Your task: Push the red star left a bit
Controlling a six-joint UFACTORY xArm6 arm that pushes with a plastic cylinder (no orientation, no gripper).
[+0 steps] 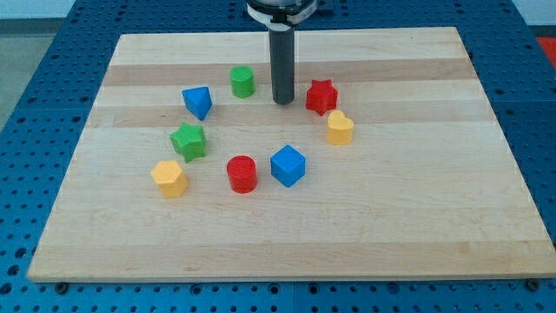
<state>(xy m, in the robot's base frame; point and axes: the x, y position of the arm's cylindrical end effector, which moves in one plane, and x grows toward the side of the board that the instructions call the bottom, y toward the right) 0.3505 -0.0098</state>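
Note:
The red star (pixel 321 96) lies on the wooden board (pixel 287 235), right of centre toward the view's top. My tip (pixel 283 102) rests on the board just left of the red star, with a small gap between them. The rod rises straight up out of the view's top. A green cylinder (pixel 242 82) stands left of the tip. A yellow heart-shaped block (pixel 340 128) sits just below and right of the red star.
A blue triangular block (pixel 198 102), a green star (pixel 188 141), a yellow hexagonal block (pixel 168 178), a red cylinder (pixel 241 173) and a blue cube (pixel 287 165) form a ring below and left of the tip.

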